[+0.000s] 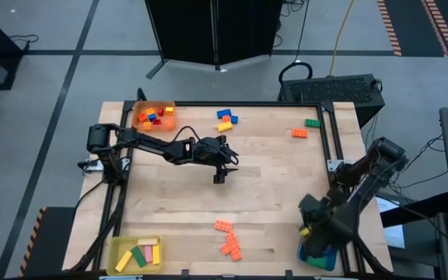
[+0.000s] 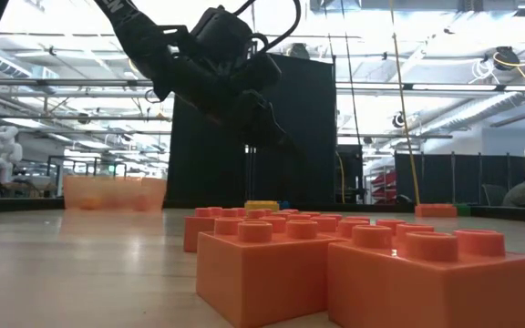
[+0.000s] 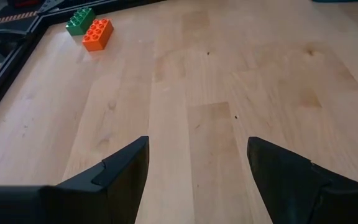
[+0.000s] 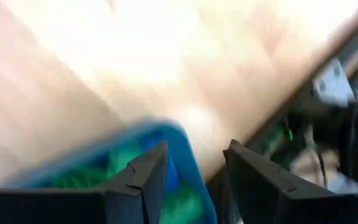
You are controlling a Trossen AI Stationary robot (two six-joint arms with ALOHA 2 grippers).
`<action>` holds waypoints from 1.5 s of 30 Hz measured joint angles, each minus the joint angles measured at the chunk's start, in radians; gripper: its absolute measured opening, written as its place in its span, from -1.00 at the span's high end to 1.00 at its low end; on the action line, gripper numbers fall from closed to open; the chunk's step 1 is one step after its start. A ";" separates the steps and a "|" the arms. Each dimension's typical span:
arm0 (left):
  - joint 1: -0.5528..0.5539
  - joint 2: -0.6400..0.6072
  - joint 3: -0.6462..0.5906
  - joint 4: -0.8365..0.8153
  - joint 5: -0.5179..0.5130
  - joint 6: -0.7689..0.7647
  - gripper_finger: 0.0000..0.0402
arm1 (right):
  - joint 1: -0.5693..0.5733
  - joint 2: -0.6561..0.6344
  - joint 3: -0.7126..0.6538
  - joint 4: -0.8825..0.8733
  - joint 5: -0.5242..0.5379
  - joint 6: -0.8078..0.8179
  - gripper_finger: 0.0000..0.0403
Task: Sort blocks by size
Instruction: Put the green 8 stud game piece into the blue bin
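Blocks lie in groups on the wooden table: a blue and yellow cluster at the far middle, an orange block beside a green one at the far right, and orange blocks near the front. My left gripper hangs open over bare wood at the table's middle, nothing between its fingers. My right gripper points steeply down over the blue tray at the near right, which holds green blocks. It is open, with nothing showing in the gap.
An orange tray with small mixed blocks stands at the far left. A yellow tray with long blocks stands at the near left. A dark frame rail runs along the table's right side. Bare wood lies between the groups.
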 joint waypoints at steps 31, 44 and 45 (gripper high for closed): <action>0.000 0.000 0.000 -0.006 0.000 0.062 -0.35 | -0.966 -0.172 -0.118 0.084 0.254 -1.153 0.23; 0.001 0.000 0.000 -0.007 0.000 0.063 -0.35 | -1.312 -0.135 -0.118 0.255 0.280 -1.592 0.23; 0.002 0.000 0.000 -0.007 0.000 0.063 -0.35 | -1.341 -0.121 -0.118 0.264 0.280 -1.621 0.23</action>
